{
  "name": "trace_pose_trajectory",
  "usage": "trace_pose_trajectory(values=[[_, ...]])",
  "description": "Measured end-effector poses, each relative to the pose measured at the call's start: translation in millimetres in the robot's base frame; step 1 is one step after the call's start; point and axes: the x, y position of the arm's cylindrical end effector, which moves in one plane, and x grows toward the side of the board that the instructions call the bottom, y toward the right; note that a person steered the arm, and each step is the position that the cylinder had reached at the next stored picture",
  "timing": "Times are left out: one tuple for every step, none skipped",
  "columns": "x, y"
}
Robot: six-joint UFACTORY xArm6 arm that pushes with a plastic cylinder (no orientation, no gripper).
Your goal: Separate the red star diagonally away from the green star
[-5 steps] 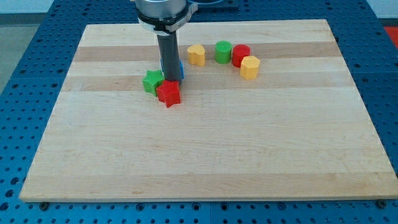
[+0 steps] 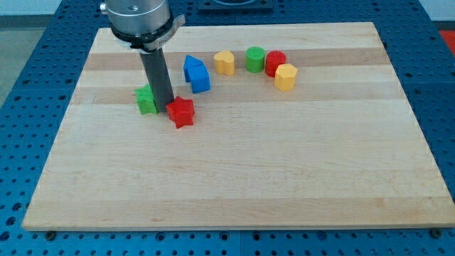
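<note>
The red star [image 2: 180,112] lies on the wooden board [image 2: 234,171] left of centre. The green star [image 2: 146,99] lies just up and to the left of it, partly hidden by my rod. My tip [image 2: 163,107] stands between the two stars, touching or nearly touching both. The red star sits at the tip's lower right, the green star at its left.
Blue blocks [image 2: 195,73] lie up and right of the tip. Further right in a row near the view's top lie a yellow block [image 2: 225,62], a green cylinder [image 2: 255,59], a red cylinder [image 2: 275,63] and a yellow block [image 2: 285,77].
My rod has moved left. Both stars have slid left with it, the green star further, and a gap has opened between them. The blue blocks are now uncovered.
</note>
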Motion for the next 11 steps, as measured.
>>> trace_pose_trajectory(values=[[7.4, 0.0], [55.8, -2.5], [83.3, -0.4], [72.9, 8.8], [66.4, -13.4], [61.5, -44.6], [42.2, -43.4], [31.2, -17.6], [32.6, 26.2], [37.5, 48.2], [19.7, 40.9]])
